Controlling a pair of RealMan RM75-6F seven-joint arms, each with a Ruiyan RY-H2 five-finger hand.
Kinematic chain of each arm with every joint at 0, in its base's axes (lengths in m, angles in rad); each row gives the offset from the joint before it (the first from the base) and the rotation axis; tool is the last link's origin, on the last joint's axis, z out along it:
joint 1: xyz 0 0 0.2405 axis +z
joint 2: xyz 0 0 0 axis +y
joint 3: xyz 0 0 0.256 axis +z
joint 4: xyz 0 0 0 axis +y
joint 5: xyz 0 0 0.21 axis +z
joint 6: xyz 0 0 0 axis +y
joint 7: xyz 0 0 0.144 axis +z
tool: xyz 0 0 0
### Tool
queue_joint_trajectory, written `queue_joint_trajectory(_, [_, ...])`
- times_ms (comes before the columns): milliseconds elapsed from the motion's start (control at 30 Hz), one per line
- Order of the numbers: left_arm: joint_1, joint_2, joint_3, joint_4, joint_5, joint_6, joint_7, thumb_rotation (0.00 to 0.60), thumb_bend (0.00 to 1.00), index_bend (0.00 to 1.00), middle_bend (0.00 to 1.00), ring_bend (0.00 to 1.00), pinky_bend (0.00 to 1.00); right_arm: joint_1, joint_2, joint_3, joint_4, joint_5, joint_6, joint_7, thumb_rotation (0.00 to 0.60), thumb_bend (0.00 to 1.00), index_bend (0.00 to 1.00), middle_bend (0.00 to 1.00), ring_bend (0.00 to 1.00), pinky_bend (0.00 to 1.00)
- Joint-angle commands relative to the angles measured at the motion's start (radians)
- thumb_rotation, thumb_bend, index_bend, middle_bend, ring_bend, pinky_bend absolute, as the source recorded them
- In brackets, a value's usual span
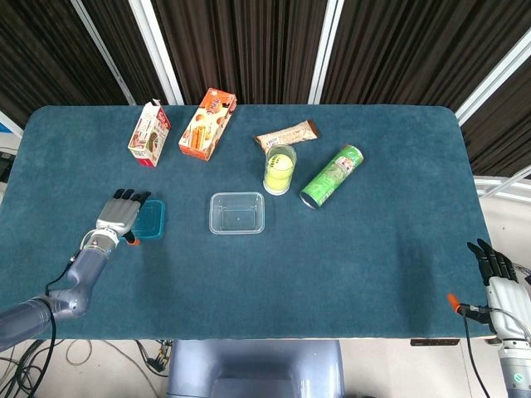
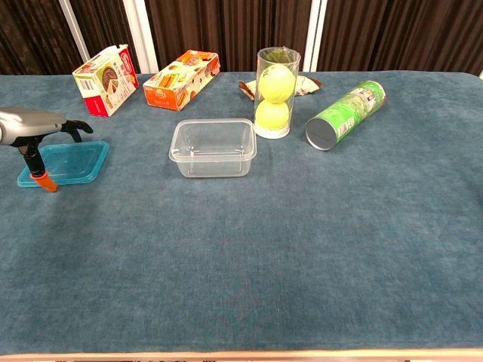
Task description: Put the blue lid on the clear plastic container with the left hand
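The blue lid [image 1: 152,220] [image 2: 69,161] sits at the table's left side, its right edge slightly raised. My left hand [image 1: 116,217] [image 2: 34,130] holds it by its front and back edges, fingers stretched over the top and the orange-tipped thumb at the front corner. The clear plastic container [image 1: 237,212] [image 2: 213,147] stands empty and uncovered to the lid's right, near mid-table. My right hand [image 1: 498,278] hangs off the table's front right corner with fingers straight and nothing in it; the chest view does not show it.
Along the back stand a white-and-red carton [image 1: 149,133] [image 2: 106,79], an orange box [image 1: 207,124] [image 2: 183,79], a snack bar [image 1: 286,135], a tube of tennis balls [image 1: 280,168] [image 2: 276,92] and a lying green can [image 1: 332,176] [image 2: 346,115].
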State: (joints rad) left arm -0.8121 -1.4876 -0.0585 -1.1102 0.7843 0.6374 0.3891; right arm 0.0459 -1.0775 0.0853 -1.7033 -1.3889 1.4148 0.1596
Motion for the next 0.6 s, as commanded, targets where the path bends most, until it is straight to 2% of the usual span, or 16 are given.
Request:
queue_joint_trajectory(33, [0.0,0.006,-0.003,-0.008,-0.006,-0.001,-0.004,0.6,0.13,0.03,0.31,0.0,0.0,0.0,0.0,0.0,0.0,0.0,0.0,-0.001,0.6,0.29,0.1,0.0,0.0,0.0])
queue_joint_trajectory(167, [-0.002,0.019,-0.006,-0.022,-0.014,0.002,-0.006,0.6,0.13,0.04,0.31,0.0,0.0,0.0,0.0,0.0,0.0,0.0,0.0,-0.001,0.6,0.29,0.1,0.0,0.0,0.0])
queue_joint_trajectory(600, [-0.057,0.144,-0.029,-0.205,-0.103,0.023,0.045,0.6,0.13,0.04,0.31,0.0,0.0,-0.001,0.0,0.001,-0.002,0.001,0.0,0.005,0.6,0.29,0.1,0.0,0.0,0.0])
